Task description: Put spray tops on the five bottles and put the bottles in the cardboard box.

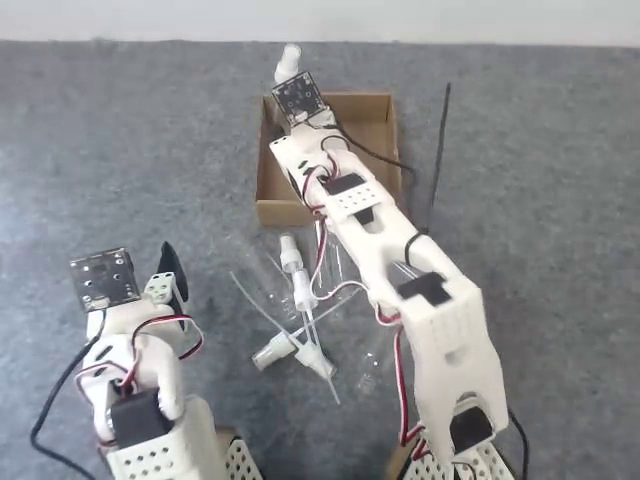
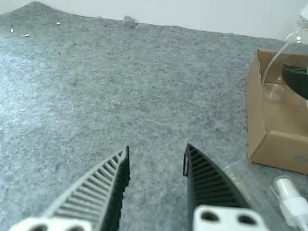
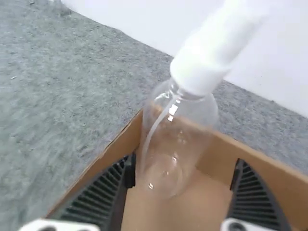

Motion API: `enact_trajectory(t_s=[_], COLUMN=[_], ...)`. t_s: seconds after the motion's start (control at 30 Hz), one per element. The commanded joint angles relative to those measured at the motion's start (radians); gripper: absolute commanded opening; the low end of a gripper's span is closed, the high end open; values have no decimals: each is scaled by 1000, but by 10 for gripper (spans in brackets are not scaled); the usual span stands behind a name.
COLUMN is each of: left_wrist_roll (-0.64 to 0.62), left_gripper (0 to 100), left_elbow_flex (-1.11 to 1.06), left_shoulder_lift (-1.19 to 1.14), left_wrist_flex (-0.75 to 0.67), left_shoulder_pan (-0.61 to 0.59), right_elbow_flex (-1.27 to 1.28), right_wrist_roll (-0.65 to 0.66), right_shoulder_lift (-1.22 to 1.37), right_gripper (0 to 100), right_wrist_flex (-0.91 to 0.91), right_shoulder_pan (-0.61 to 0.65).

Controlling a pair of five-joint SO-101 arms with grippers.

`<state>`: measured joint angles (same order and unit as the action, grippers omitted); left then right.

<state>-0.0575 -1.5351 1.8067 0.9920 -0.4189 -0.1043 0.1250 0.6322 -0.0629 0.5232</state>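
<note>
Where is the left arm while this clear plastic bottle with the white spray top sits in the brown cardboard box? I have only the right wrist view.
Observer: The left gripper hangs open and empty over bare grey felt, off to one side of the cardboard box.
Operator: Are any bottles outside the box?
Observer: Yes, several clear bottles lie in a heap on the felt between the box and the arm bases.
Operator: Do they have tops on?
Observer: White spray tops with thin tubes lie among them; whether any is seated, I cannot tell.
</note>
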Motion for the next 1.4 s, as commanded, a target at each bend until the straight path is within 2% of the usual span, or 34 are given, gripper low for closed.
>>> enact_trajectory(t_s=[0.0,0.47,0.8,1.07,1.37], left_wrist_roll=[-5,-3,-3,-3,-3], left_gripper=[177,175,174,174,174], left_elbow_flex=[8,8,8,7,7], left_shoulder_lift=[8,8,8,8,8], left_wrist_flex=[3,2,2,2,3], left_shoulder_pan=[-5,-8,-8,-8,-8], right_elbow_flex=[97,557,643,644,646], right_wrist_roll=[18,18,11,18,14], right_shoulder_lift=[-211,-720,-1041,-1113,-1112], right_gripper=[272,271,271,271,271], right_wrist_flex=[-4,-38,-572,-966,-1150], right_shoulder_pan=[-12,-5,4,-1,-82])
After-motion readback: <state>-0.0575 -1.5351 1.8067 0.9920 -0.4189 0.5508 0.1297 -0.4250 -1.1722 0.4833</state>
